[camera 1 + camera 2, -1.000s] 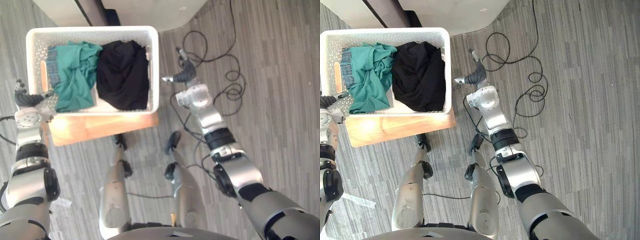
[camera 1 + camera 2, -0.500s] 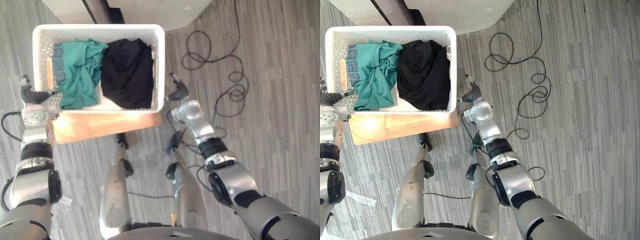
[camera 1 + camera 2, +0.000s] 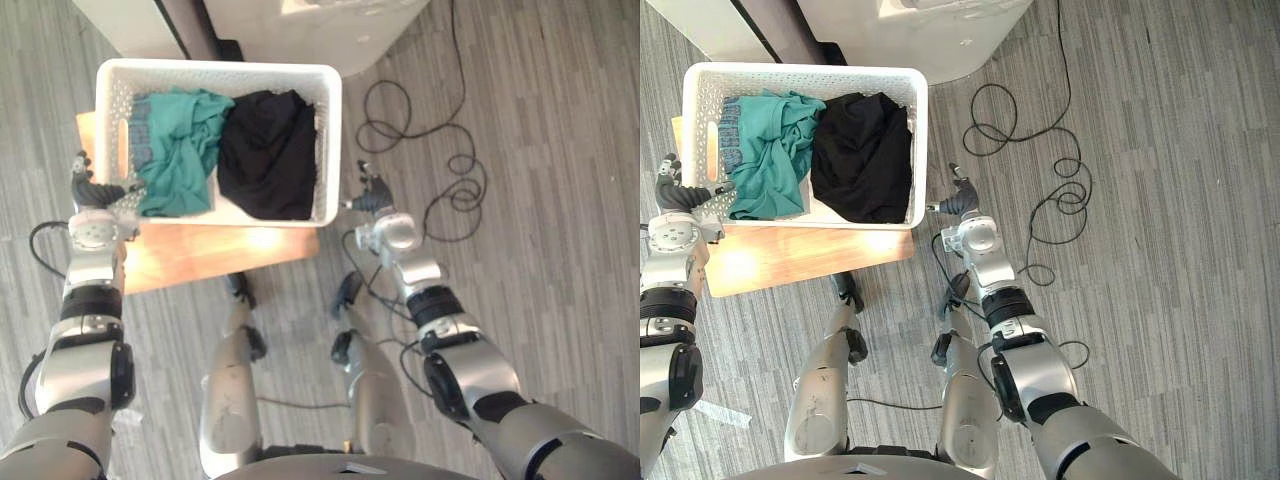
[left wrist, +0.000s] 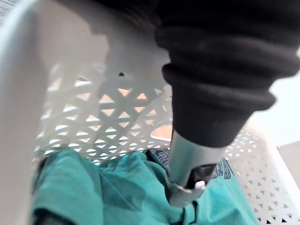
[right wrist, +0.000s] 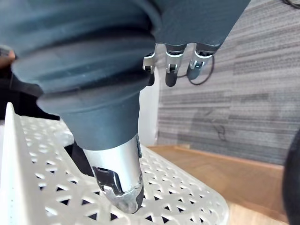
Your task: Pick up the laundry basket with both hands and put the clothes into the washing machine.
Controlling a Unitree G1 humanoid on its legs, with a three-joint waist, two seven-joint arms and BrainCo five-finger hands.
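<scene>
Counted: two robot hands, one basket, two garments, one counter. Nearest, a bare strip of the wooden counter (image 3: pixel 210 250) is seen. The left robot hand (image 3: pixel 93 195) is placed at the left wall of the white laundry basket (image 3: pixel 220 66), open and gripping nothing. The right robot hand (image 3: pixel 374 196) is placed just beside the near right corner, also open. Inside the basket, a teal garment (image 3: pixel 175 165) is lain left and a black garment (image 3: pixel 268 150) right, touching. In the left wrist view the thumb (image 4: pixel 187 187) is shown above the teal cloth. In the right wrist view straight fingers (image 5: pixel 171 70) are shown apart from the lattice wall. Open floor (image 3: pixel 540 150) is left on the right. The washing machine (image 3: pixel 320 25) is stood just past the far rim.
</scene>
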